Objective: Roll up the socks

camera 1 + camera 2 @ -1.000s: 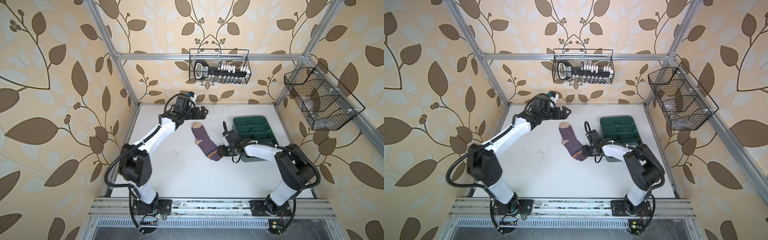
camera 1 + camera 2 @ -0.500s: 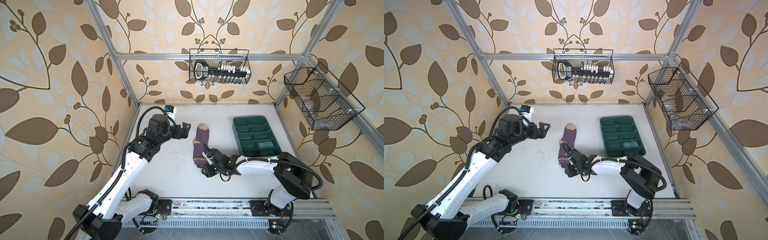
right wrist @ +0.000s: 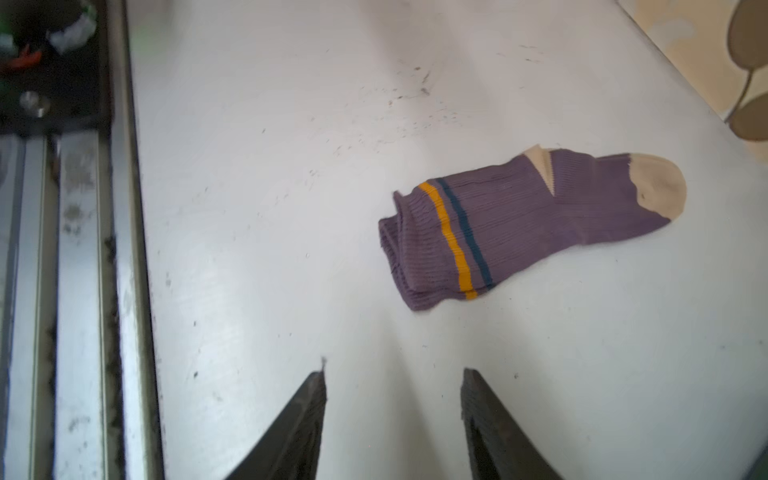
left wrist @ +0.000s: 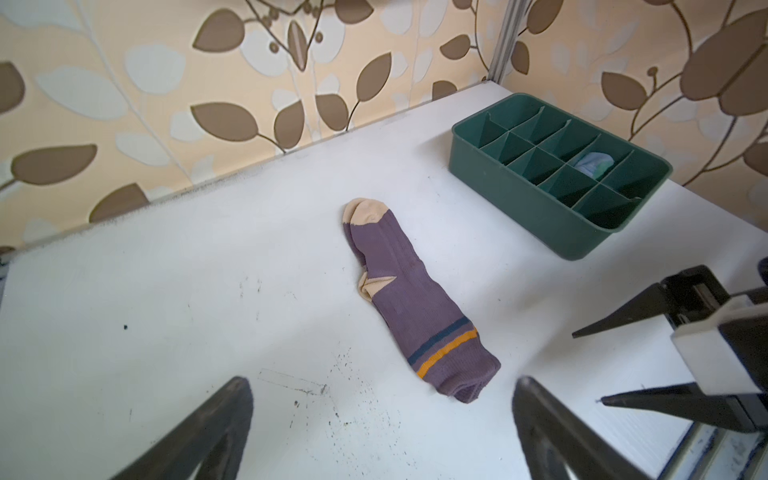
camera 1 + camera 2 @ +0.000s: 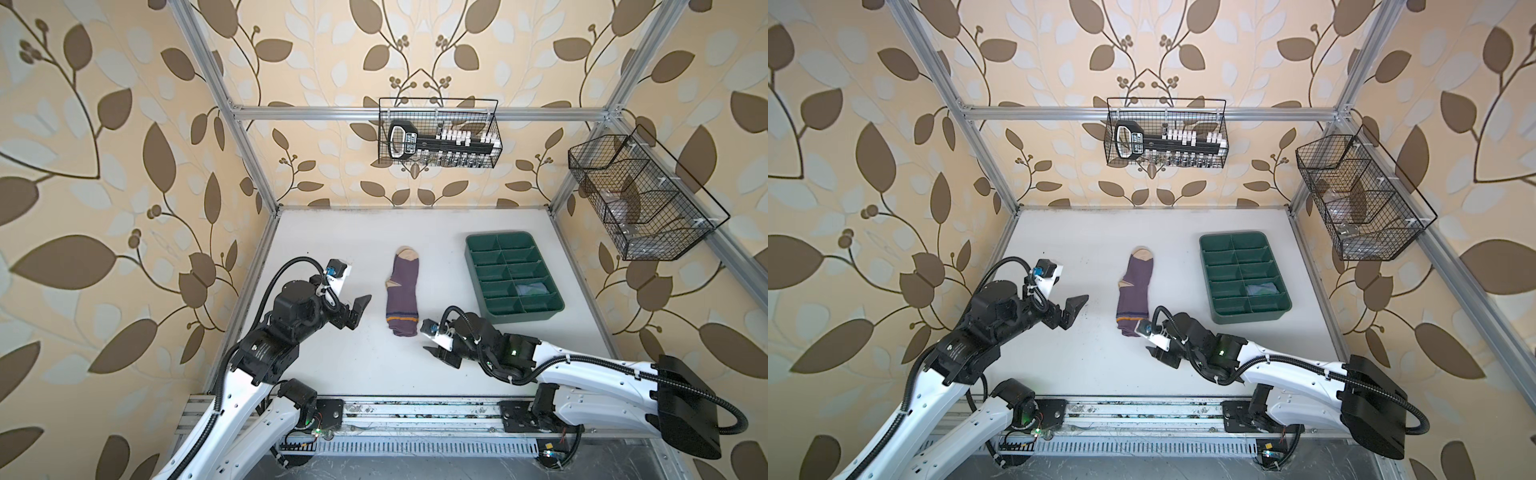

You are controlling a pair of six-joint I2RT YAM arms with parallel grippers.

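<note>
The purple socks (image 5: 402, 291) (image 5: 1134, 286) lie flat and straight in the middle of the white table, tan toe to the back and striped cuff to the front. The left wrist view shows two tan toes on the socks (image 4: 415, 307), one on the other. My left gripper (image 5: 361, 305) (image 5: 1077, 305) (image 4: 382, 382) hangs wide open left of the socks, touching nothing. My right gripper (image 5: 442, 357) (image 5: 1165, 358) (image 3: 392, 374) sits low, just front-right of the cuff (image 3: 415, 257). It is open and holds nothing. A pale blue-green cloth bundle (image 5: 530, 287) (image 4: 592, 163) lies in one tray compartment.
A green divided tray (image 5: 523, 316) (image 5: 1250, 316) (image 4: 519, 208) stands right of the socks. A wire basket (image 5: 436, 137) with a tool hangs on the back wall and another wire basket (image 5: 640, 199) on the right wall. The metal rail (image 3: 83, 291) runs along the table's front edge.
The socks were pulled from a slant to straight, cuff toward the front. My right gripper let go of the cuff and drew back. The left arm withdrew from the toe toward the front left.
</note>
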